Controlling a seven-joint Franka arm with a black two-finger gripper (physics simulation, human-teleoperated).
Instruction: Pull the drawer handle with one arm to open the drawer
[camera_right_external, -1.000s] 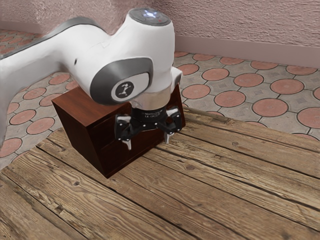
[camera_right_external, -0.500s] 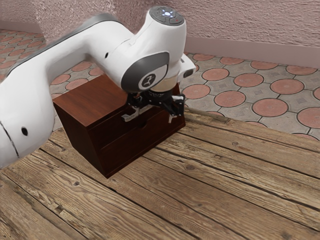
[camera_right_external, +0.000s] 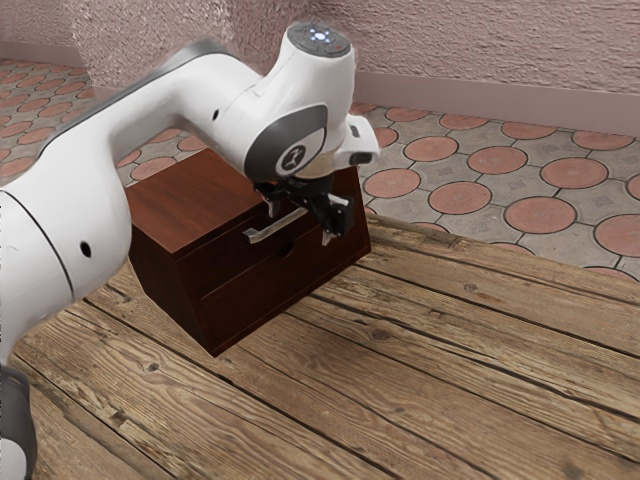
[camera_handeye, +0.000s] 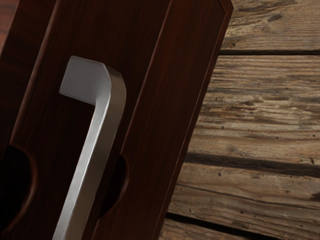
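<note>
Planks (camera_right_external: 450, 380) lie bare nearest, with wide free room. One cabinet (camera_right_external: 190, 205) stands near their far edge, with two drawers (camera_right_external: 265, 280) and one silver handle (camera_right_external: 262, 232). One gripper (camera_right_external: 300, 222) hovers at the handle, fingers spread, gripping nothing.

Arm (camera_right_external: 150, 150): white, stretched from the exterior view's left across the top of the cabinet.
Gripper (camera_right_external: 300, 218): black, fingers spread apart, pointed down at the upper drawer front.
Handle (camera_right_external: 268, 231): silver bar, slanted across the upper drawer (camera_right_external: 225, 258), one end just under the gripper.
Cabinet (camera_right_external: 195, 200): dark brown wood, two drawer fronts, stood at the table's far edge.
Table (camera_right_external: 450, 350): rough weathered planks.
Floor (camera_right_external: 540, 215): round red tiles set in grey, beyond the table.
Wall (camera_right_external: 500, 40): pink, rough.
</note>
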